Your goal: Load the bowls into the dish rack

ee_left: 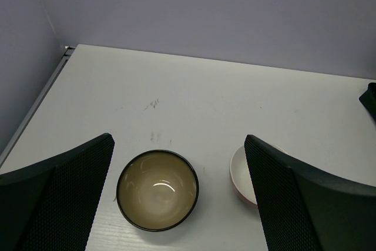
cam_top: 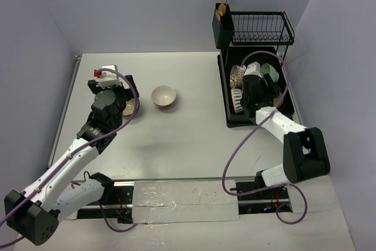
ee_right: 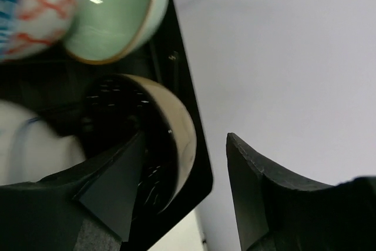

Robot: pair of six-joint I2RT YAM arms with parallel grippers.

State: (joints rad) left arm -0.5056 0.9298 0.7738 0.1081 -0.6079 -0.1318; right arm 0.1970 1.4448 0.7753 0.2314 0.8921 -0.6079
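A tan dark-rimmed bowl [ee_left: 157, 190] stands upright on the table under my open left gripper [ee_left: 178, 145], between its fingers and untouched; in the top view it [cam_top: 130, 110] is half hidden by the gripper [cam_top: 124, 99]. A white bowl with a red outside [cam_top: 164, 96] stands to its right, partly behind the right finger [ee_left: 294, 204]. My right gripper [ee_right: 187, 136] is open over the black dish rack [cam_top: 226, 95], its jaws either side of the rim of a dark, cream-lined bowl [ee_right: 179, 139] standing on edge. A mint green bowl [ee_right: 117, 13] and a blue-and-red patterned bowl [ee_right: 32, 10] stand beside it.
The rack also holds a brown-white patterned bowl [cam_top: 237, 76] and a white bowl [cam_top: 237, 101]. A black cutlery holder with gold forks [cam_top: 223, 19] and a wire upper shelf [cam_top: 261, 27] stand at the rack's far end. Walls close in on three sides.
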